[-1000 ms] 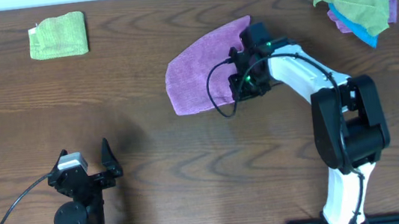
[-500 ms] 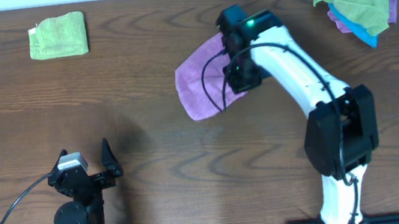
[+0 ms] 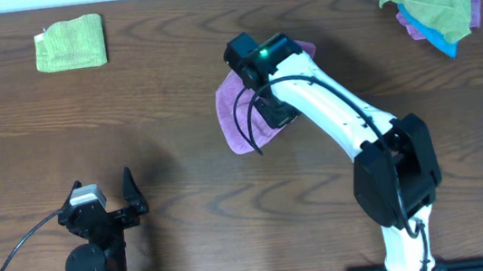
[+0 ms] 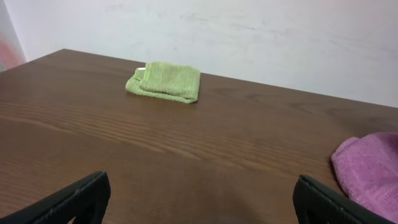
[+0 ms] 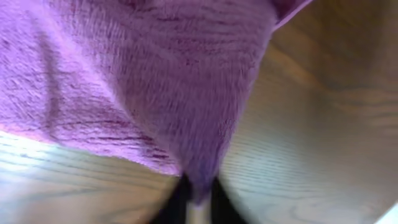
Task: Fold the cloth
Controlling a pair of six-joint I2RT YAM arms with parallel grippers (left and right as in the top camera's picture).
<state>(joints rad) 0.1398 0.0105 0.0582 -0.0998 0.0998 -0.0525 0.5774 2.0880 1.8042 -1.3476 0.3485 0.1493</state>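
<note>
right wrist: right gripper (image 5: 198, 200) pinches cloth (image 5: 155, 81) | overhead hides that grip | left gripper (image 3: 101, 184) fingers apart

A purple cloth (image 3: 234, 118) lies bunched near the middle of the brown table (image 3: 182, 170), one corner peeking out past the arm's far side. The white right arm (image 3: 330, 112) reaches across from the near edge, and the right gripper (image 3: 275, 110) holds part of the cloth up above the table – its jaws are too dark to read from above. The left gripper (image 3: 102, 190) rests near the front-left edge, fingers spread wide and holding nothing. A folded green cloth (image 3: 70, 43) lies far left – a heap of green, blue and purple cloths (image 3: 432, 4) far right.
</note>
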